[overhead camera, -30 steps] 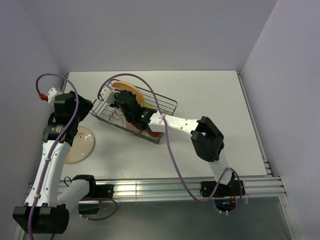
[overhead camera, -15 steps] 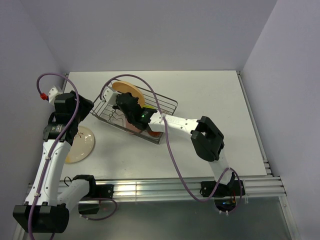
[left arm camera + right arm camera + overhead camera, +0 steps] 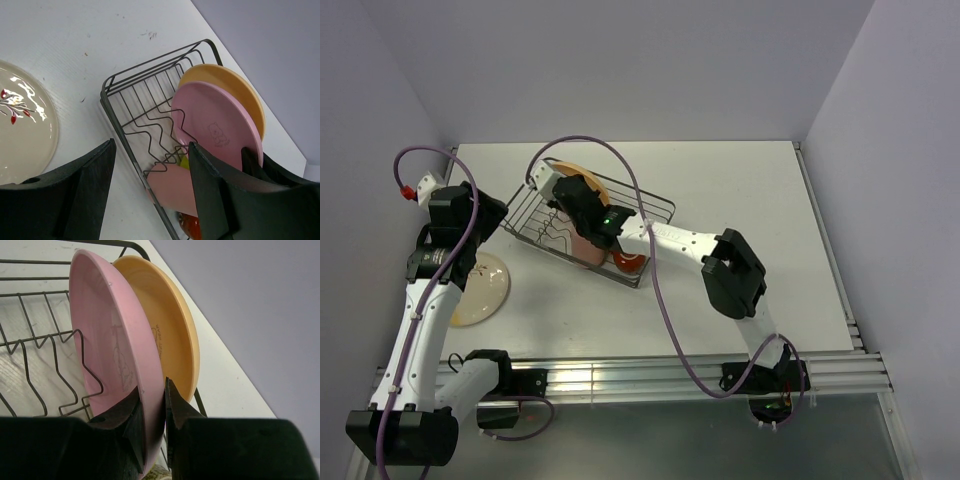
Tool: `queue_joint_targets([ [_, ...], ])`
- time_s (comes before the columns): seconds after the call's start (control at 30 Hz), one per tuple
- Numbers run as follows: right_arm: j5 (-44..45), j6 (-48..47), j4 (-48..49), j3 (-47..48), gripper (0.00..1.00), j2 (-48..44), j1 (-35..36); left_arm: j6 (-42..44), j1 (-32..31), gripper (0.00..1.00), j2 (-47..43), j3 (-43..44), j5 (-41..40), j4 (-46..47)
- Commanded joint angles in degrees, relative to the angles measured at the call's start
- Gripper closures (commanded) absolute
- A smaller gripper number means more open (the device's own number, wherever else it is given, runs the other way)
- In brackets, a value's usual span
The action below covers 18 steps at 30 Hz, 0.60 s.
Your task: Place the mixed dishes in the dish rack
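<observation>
Pink plate (image 3: 107, 340) stands upright inside the dish rack (image 3: 655, 210), just beside the tan-orange plate (image 3: 170, 330), its rim pinched by the right pincer (image 3: 152, 400). It is probably best kept vertical and settled into a wavy divider groove before letting go. The left pincer (image 3: 151, 145) hangs open and empty over the table (image 3: 740, 190), near the cream plate (image 3: 20, 125).

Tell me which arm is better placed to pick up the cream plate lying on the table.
Left. The left jaws hang open close to the cream plate, while the right jaws are clamped on the pink plate standing in the dish rack.
</observation>
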Motion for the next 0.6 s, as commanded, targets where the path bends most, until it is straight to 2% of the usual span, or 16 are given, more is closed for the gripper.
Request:
queue_joint_targets([
  [0.0, -1.51, 2.47, -0.02, 4.15, 1.0, 0.53, -1.29, 0.89, 0.06, 0.35, -0.23, 0.84, 0.69, 0.74],
  [0.17, -4.59, 4.31, -1.6, 5.2, 0.98, 0.71, -3.4, 0.89, 0.06, 0.35, 0.03, 0.84, 0.69, 0.74],
  [0.43, -6.44, 2.47, -2.83, 5.64, 0.82, 1.67, -5.16, 0.81, 0.06, 0.36, 1.0, 0.67, 1.57, 1.18],
  [0.53, -7.41, 2.82, -2.83, 5.38, 0.64, 1.5, -5.77, 0.72, 0.06, 0.36, 1.17, 0.4, 1.48, 1.53],
  [0.57, -7.84, 3.17, -2.83, 5.38, 0.55, 1.41, -5.95, 0.63, 0.06, 0.36, 1.18, 0.32, 1.39, 1.45],
])
